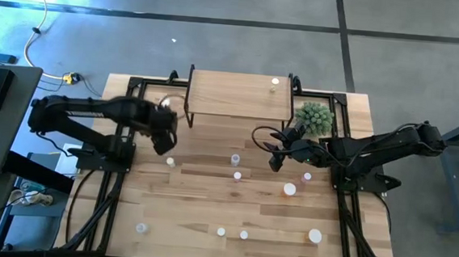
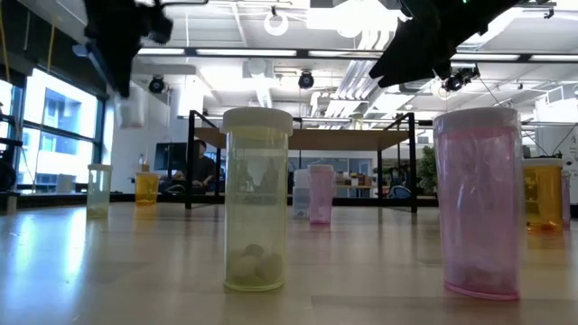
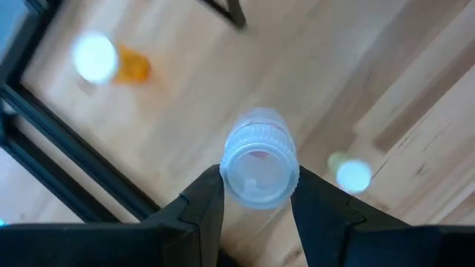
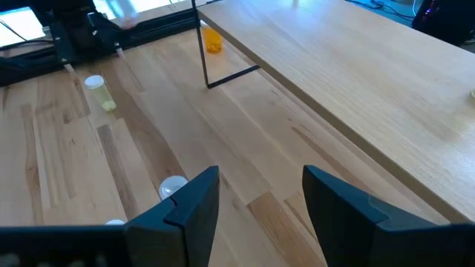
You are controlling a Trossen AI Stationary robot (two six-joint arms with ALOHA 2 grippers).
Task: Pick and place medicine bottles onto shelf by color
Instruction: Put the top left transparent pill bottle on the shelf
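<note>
The left gripper [image 3: 256, 196] holds a clear bottle [image 3: 258, 159] between its fingers, just under the ribbed cap; it looks light, stiff, slippery. The right gripper [image 4: 256, 196] stands open, empty, beside the shelf [image 4: 371, 67].

shelf [image 1: 232, 96] at table's [image 1: 191, 215] far edge, plant [image 1: 314, 117] right of it, bottles [image 1: 237, 175] scattered before it

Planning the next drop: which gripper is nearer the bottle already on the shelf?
Right. The right gripper is just below the shelf bottle; the left gripper is far across.
</note>
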